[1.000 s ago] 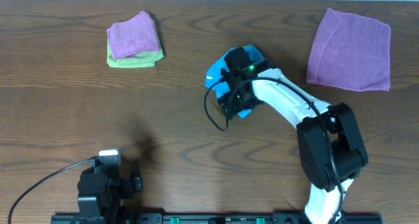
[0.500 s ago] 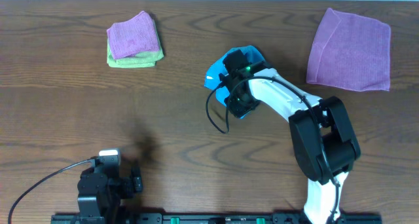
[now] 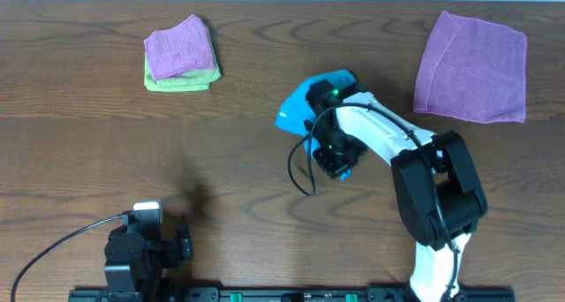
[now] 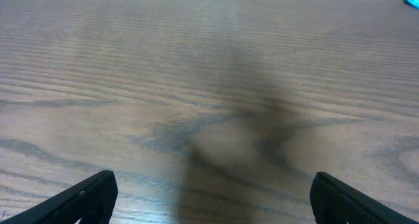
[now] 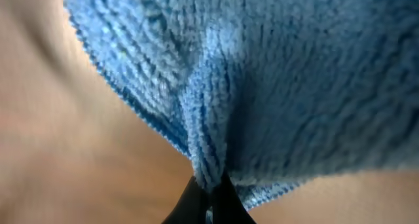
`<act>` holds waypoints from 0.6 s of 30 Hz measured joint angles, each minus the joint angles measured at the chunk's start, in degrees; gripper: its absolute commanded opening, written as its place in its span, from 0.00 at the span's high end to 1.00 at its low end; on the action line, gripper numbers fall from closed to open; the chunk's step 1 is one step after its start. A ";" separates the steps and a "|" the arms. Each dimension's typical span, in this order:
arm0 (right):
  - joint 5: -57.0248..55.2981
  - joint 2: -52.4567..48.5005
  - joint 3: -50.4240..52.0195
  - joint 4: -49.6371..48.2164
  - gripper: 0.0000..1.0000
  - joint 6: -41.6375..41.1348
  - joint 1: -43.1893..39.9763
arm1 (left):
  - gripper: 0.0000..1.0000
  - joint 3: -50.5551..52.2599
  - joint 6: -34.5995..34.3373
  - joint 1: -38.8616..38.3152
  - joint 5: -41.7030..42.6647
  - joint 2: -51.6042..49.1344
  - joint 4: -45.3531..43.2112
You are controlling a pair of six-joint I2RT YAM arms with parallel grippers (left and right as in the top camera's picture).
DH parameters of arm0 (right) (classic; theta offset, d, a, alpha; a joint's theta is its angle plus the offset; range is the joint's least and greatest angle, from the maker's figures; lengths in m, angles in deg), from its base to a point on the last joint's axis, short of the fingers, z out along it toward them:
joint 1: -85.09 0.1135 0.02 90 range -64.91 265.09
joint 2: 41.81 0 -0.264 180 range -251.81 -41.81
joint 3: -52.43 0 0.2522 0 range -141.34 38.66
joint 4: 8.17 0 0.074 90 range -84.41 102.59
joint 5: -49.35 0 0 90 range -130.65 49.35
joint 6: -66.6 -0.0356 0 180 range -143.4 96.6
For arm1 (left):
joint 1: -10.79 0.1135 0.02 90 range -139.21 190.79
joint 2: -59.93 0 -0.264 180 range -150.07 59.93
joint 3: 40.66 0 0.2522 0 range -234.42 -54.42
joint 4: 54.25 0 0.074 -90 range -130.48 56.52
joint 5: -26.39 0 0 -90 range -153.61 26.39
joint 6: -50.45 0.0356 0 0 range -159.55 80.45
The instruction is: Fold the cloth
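Centrally on the worktop [image 3: 221,169], the cloth [image 3: 297,104] is bunched beneath the right arm [image 3: 388,139]. A fold of its edge is pinched between the clenched right fingers [image 5: 190,207]. The left fingers [image 4: 82,199] are held released and spread wide above the worktop at near left.

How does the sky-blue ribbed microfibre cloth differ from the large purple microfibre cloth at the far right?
The sky-blue cloth is bunched and pinched by the right gripper; the purple cloth lies spread out, untouched. Blue sits mid-table, purple far right. Both are microfibre.
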 measured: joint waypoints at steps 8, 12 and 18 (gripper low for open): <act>-15.63 2.43 0.00 2.75 0.99 -3.19 -0.50 | 0.05 0.00 0.00 0.00 0.00 0.00 0.00; -21.14 2.43 0.00 2.64 0.99 -4.57 -1.51 | 0.05 0.00 -0.02 0.00 0.00 0.00 -0.02; -29.62 2.43 1.29 1.11 0.98 -7.52 -2.95 | 0.05 0.00 0.00 0.00 0.00 0.00 0.00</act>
